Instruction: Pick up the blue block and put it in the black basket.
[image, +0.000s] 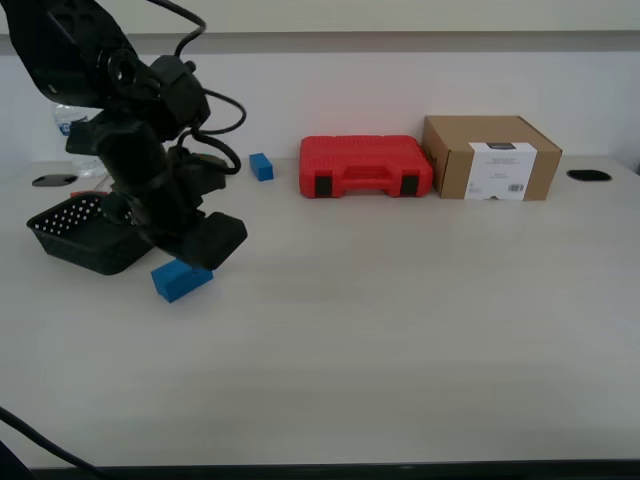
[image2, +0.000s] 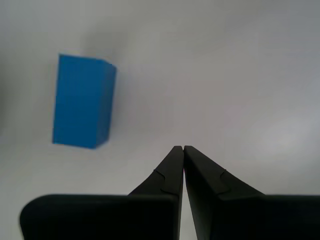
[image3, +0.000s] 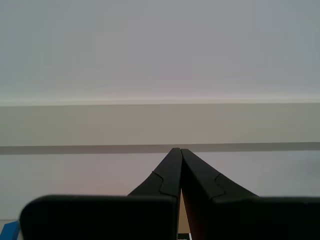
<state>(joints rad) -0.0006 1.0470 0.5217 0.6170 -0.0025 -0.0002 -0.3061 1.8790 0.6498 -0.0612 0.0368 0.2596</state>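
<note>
A pale, off-white worktop (image: 380, 330) runs wide across the exterior view, backed by a plain white wall with a grey band along its top. Two dark cable holes sit in the worktop, one near each far end. Counted on the surface: one black basket (image: 75, 235) with dotted perforated sides, one blue block (image: 181, 279), one smaller blue cube (image: 261, 166), one red plastic case (image: 365, 166) with a handle and black latches, and one brown cardboard box (image: 490, 157) bearing a white label. One black arm shows in the exterior view, standing over the basket and block; part of a clear bottle (image: 72, 125) is glimpsed behind it. My first gripper (image2: 183, 148) hangs above the worktop with its jaws pressed together, holding nothing. The blue block lies flat on the worktop just beside those jaws, off to one side and not touching them, and just beside the basket, between the basket and the open worktop. The first wrist view shows only the block, bare surface and closed jaw tips; the basket and case appear in the exterior view alone. My second gripper (image3: 180, 150) also has its jaws closed and empty, facing the wall and its grey band, with a sliver of blue at the frame's edge that cannot be identified.
</note>
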